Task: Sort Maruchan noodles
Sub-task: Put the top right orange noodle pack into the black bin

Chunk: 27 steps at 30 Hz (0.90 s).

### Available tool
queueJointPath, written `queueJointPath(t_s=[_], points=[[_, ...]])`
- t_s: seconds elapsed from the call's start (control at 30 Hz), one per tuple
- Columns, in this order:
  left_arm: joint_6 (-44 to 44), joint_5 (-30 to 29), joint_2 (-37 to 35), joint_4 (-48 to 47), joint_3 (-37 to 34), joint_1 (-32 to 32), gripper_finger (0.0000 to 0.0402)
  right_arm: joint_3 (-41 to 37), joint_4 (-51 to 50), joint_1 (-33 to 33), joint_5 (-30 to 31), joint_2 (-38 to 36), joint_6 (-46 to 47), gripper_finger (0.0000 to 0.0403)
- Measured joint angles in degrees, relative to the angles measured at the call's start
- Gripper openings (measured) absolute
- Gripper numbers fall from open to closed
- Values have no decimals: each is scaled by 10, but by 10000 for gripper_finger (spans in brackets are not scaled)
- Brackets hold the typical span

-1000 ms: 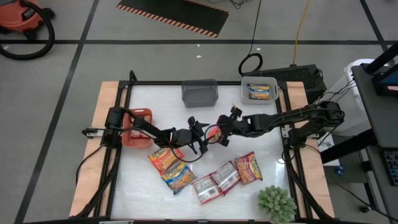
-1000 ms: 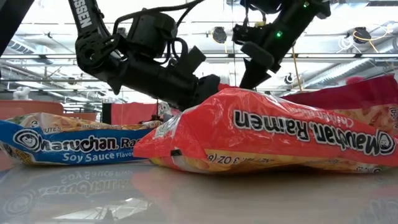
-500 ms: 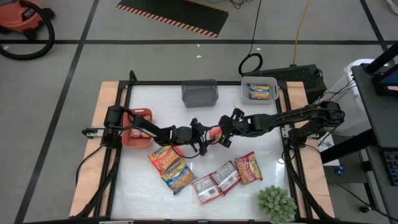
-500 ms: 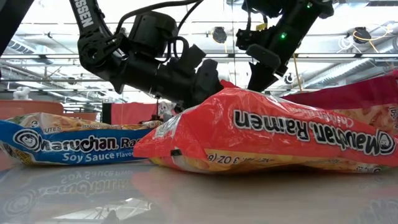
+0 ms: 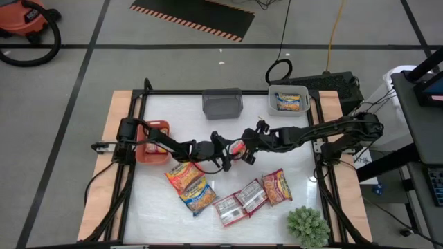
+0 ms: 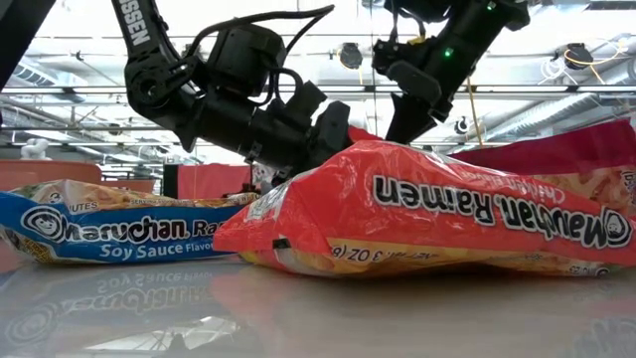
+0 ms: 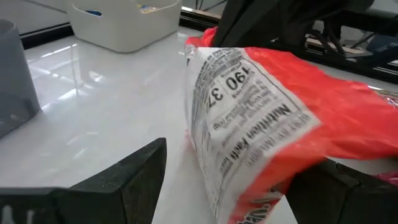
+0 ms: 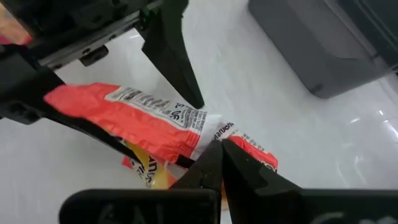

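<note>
Right claw (image 8: 221, 152) pinches red packet (image 8: 149, 121) — left claw (image 5: 225, 153) spread around it.

From above, the packet (image 5: 237, 147) between both tools is mostly hidden; the bin packet's (image 5: 288, 102) flavour is too small to read.

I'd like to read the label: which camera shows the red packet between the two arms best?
The left wrist view: the red packet fills it, print legible. The right wrist view shows it crumpled, the high view a small speck; the low view hides most of it.

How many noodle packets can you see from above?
8: one in the white bin, one in the red bin, one red packet between the two claws, five loose on the table at. The red bin may hide more.
</note>
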Motion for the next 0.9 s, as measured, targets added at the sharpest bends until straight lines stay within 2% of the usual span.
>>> queueJointPath(t_s=[0.17,0.27,0.7,0.9], points=[[3,4,0,14,0,-1,289,0,2,0,-11,0,-3,0],[12,4,0,14,0,-1,274,0,2,0,-16,0,-3,0],[41,5,-1,13,0,-1,127,0,-2,0,-16,-1,-3,1],[92,8,-1,13,0,-2,126,-1,-28,0,-18,-31,3,20]])
